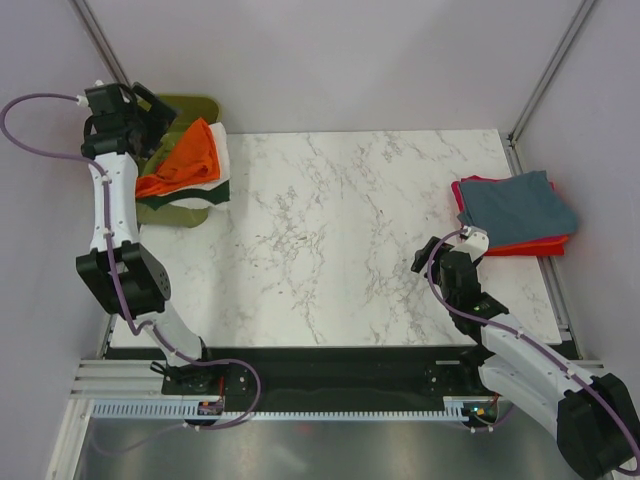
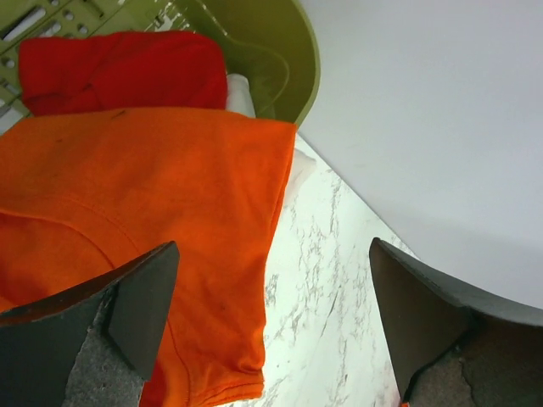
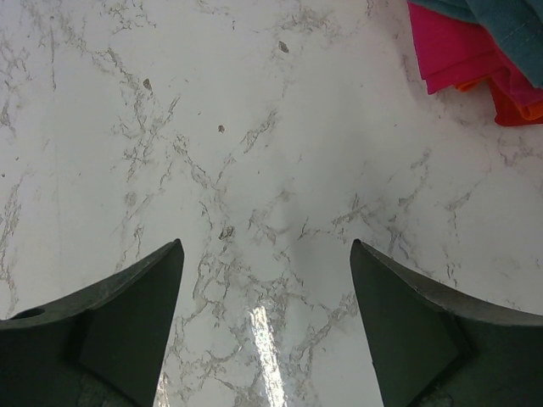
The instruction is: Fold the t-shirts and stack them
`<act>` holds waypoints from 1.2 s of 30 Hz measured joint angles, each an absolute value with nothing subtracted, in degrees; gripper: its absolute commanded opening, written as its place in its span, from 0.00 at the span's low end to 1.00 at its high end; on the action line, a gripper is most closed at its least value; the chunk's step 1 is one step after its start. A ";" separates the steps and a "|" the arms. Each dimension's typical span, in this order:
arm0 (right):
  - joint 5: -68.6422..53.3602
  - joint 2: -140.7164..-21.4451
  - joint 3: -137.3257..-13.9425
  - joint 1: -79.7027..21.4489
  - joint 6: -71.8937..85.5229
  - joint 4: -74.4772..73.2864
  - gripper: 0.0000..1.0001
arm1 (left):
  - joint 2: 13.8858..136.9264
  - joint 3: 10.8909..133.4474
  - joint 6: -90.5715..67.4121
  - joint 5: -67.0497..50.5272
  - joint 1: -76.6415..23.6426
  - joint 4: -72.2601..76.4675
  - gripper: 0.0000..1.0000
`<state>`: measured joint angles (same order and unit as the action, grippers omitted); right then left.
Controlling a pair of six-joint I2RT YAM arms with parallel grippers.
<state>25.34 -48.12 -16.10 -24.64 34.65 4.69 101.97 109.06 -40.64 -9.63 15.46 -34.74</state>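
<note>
An orange t-shirt (image 1: 185, 158) lies loosely over the olive-green bin (image 1: 195, 105) at the far left, on top of a white t-shirt with dark green trim (image 1: 214, 188). My left gripper (image 1: 157, 117) hangs open just above it. In the left wrist view the orange t-shirt (image 2: 127, 195) spreads below the open left gripper (image 2: 271, 288), touching neither finger, with a red t-shirt (image 2: 119, 68) behind it in the bin (image 2: 284, 42). A folded stack sits at the right, slate blue-grey t-shirt (image 1: 518, 205) on top. My right gripper (image 1: 428, 252) stands open over bare marble (image 3: 271, 212).
The stack's corner shows in the right wrist view: magenta (image 3: 458, 51) and red-orange (image 3: 517, 106) layers under the blue-grey one (image 3: 509, 17). The marble table (image 1: 340, 230) ends at walls behind and at both sides. A metal post (image 1: 545, 70) rises at the far right corner.
</note>
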 measured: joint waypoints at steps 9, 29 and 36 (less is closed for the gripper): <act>25.32 -48.49 -16.10 -24.64 34.65 4.69 0.88 | 97.06 103.63 -36.49 -4.08 12.69 -35.81 1.00; 25.10 -48.47 -16.10 -24.64 34.63 4.69 0.88 | 101.34 101.93 -28.16 12.21 1.78 -45.23 0.53; 25.10 -48.47 -16.10 -24.64 34.63 4.69 0.88 | 100.82 101.56 -26.68 13.54 1.78 -45.63 0.02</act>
